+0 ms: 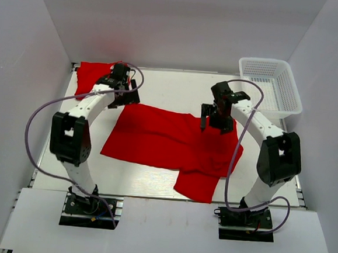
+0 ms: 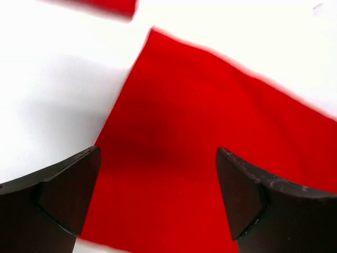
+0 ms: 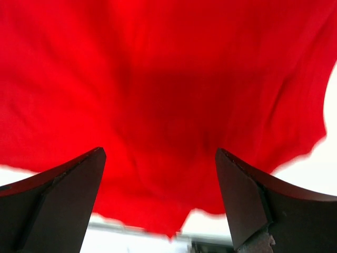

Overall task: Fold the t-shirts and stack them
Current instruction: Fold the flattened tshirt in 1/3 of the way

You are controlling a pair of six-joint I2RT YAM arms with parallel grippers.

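A red t-shirt [image 1: 168,141] lies spread on the white table, one part reaching toward the near edge. It fills much of the left wrist view [image 2: 210,137] and the right wrist view [image 3: 168,89]. A second red shirt [image 1: 94,75] lies at the back left corner. My left gripper [image 1: 126,97] is open and empty above the spread shirt's back left corner. My right gripper [image 1: 211,121] is open and empty above the shirt's right part. In both wrist views the jaws stand wide apart with only cloth between them.
A white mesh basket [image 1: 270,86] stands at the back right. White walls close in the table on three sides. Bare white tabletop [image 1: 172,88] shows behind the spread shirt and along the near edge.
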